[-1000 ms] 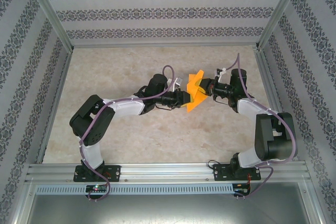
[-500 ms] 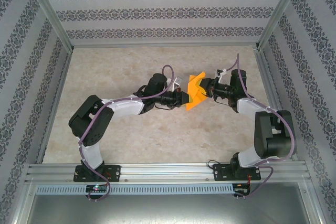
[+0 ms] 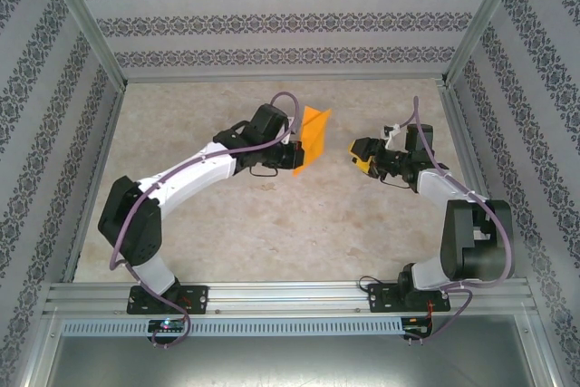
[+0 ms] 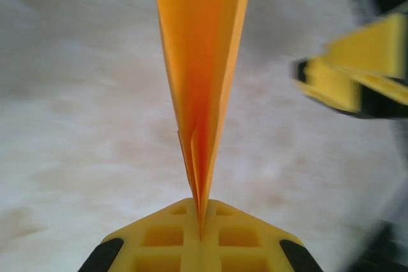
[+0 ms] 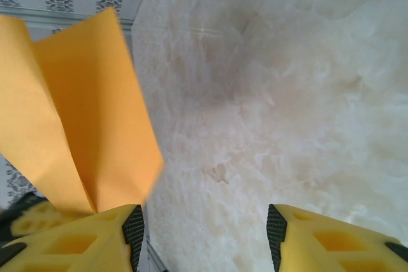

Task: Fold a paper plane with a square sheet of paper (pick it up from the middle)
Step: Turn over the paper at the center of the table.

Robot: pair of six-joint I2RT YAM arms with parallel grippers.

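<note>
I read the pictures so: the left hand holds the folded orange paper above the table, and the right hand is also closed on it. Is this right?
Not fully. The left hand does hold the folded orange paper above the table, but the right hand is open and apart from it, as the top external view shows.
</note>
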